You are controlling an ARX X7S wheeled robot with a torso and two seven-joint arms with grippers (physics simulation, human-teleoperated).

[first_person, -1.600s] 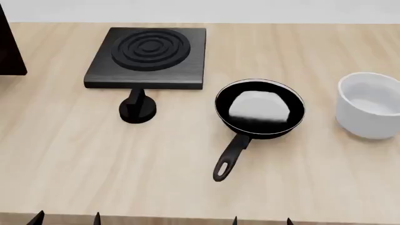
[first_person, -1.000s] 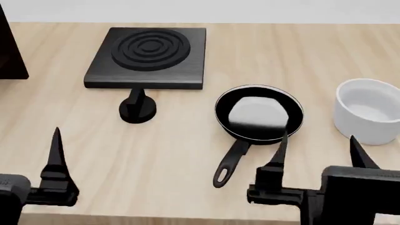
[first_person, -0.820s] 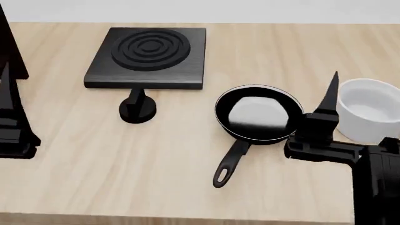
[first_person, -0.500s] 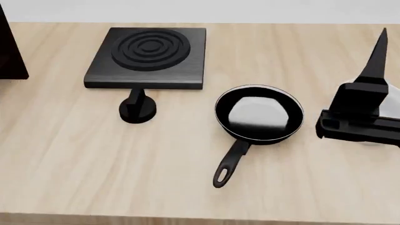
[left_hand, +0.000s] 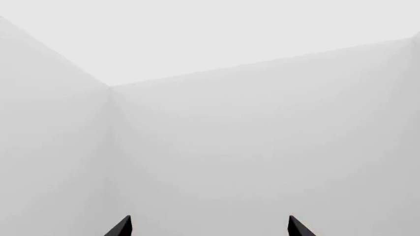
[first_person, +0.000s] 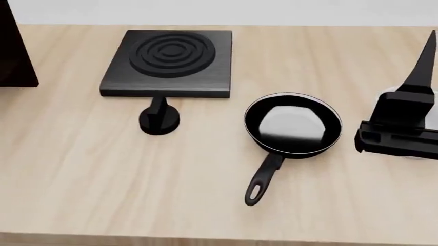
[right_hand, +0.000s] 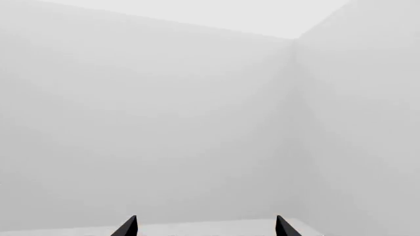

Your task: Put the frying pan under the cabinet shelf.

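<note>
Facing blank wall, the left gripper (left_hand: 206,227) is shown with jaws parted, empty. Head view: the frying pan (first_person: 293,129) lies mid-table, handle toward 7 o'clock, at 9 o'clock from the nearer right gripper (first_person: 411,102). Right wrist view: jaws parted, empty.

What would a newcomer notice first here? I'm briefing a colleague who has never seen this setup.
Probably the frying pan, glossy black with a whitish inside, sitting right of centre on the pale wooden table with its long handle pointing toward the robot. Behind it to the left lies the square black stove plate with a small black knob in front. At the right edge the right hand looms over the table, hiding most of a white object.
</note>
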